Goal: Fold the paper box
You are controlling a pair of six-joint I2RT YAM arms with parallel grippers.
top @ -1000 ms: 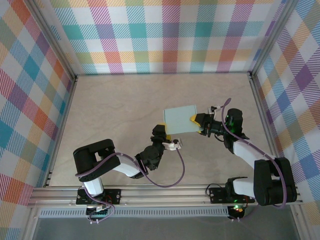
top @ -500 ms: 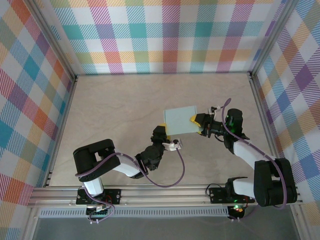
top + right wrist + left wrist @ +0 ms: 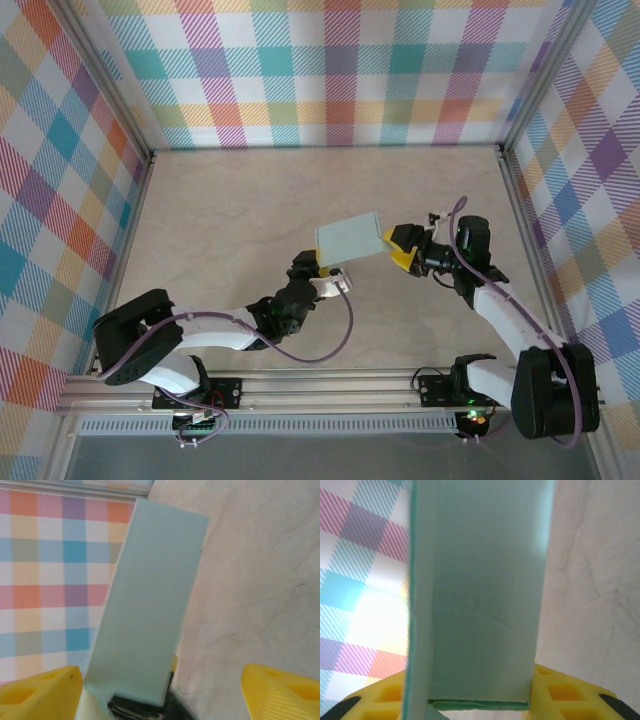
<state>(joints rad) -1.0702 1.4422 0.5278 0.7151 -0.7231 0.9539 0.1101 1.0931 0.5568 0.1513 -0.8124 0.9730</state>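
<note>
While the left pincer [image 3: 327, 271] is pinching the near edge of the paper box [image 3: 350, 238], it's holding that pale mint card up over the tabletop [image 3: 220, 220], a bit right of the middle. The right pincer [image 3: 399, 247] is hanging just beside the box's right edge with its yellow fingers [image 3: 40, 686] standing spread wide, gripping nothing as far as I can tell.

Lab cell: plaid walls [image 3: 340, 70], aluminium rails [image 3: 330, 390]
</note>
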